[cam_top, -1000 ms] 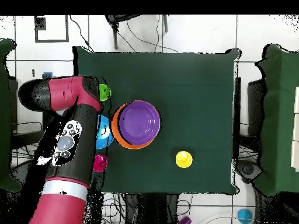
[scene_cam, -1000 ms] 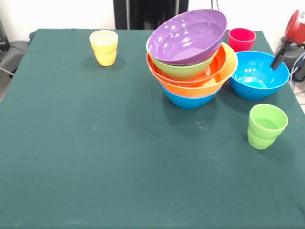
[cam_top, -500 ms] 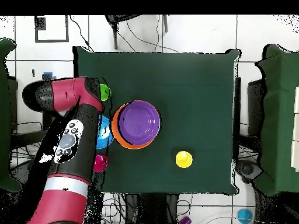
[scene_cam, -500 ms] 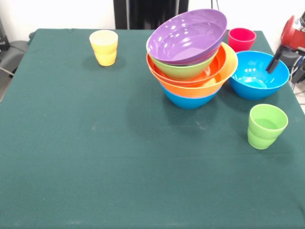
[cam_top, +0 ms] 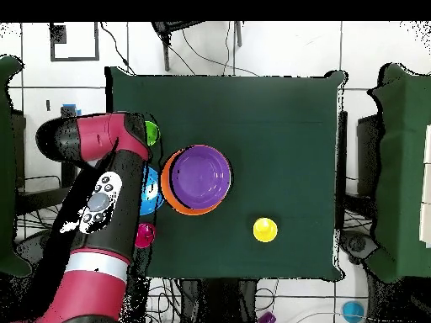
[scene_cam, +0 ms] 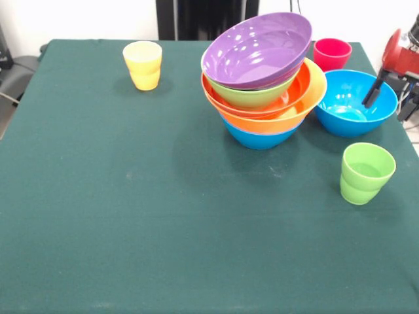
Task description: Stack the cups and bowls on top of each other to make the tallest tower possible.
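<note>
The tower point(scene_cam: 262, 85) stands right of the table's middle. From the bottom it is a blue bowl point(scene_cam: 258, 139), a yellow-orange, an orange-red and a lime green bowl, with a tilted purple bowl point(scene_cam: 258, 47) on top. In the overhead view the purple bowl point(cam_top: 202, 175) covers most of it. A separate blue bowl point(scene_cam: 350, 104) stands to its right. The red-pink cup point(scene_cam: 332, 53), light green cup point(scene_cam: 365, 172) and yellow cup point(scene_cam: 143, 64) stand apart. My gripper point(scene_cam: 376, 88) shows as a red body with black fingers at the blue bowl's right rim.
The red arm point(cam_top: 105, 193) reaches over the table's left edge in the overhead view and hides part of the separate blue bowl point(cam_top: 150, 192). The table has a green cloth point(scene_cam: 131, 209). Cables and other tables lie around it.
The arm has shifted slightly. In the front view its black fingers moved a little down and left over the blue bowl's rim. The cups and bowls have not moved.
</note>
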Tool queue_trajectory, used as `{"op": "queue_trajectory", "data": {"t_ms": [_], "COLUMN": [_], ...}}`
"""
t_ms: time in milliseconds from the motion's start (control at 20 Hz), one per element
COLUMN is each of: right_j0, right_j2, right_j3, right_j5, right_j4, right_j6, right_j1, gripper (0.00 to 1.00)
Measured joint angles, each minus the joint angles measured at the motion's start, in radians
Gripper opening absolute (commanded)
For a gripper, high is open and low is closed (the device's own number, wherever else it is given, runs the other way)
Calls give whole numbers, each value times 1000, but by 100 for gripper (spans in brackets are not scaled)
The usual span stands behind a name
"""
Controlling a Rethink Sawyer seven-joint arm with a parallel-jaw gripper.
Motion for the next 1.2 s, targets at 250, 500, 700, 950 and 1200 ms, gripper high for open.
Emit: {"op": "queue_trajectory", "data": {"t_ms": [250,500,700,950,1200], "right_j0": [0,0,0,3,12], "right_j2": [-1,-1,-3,-10,-18], "right_j3": [0,0,0,0,0], "right_j5": [-5,-5,-5,-5,-8], "right_j4": [0,0,0,0,0], "right_j6": [0,0,0,0,0], "right_j1": [15,24,24,24,28], "gripper": [100,100,100,100,100]}}
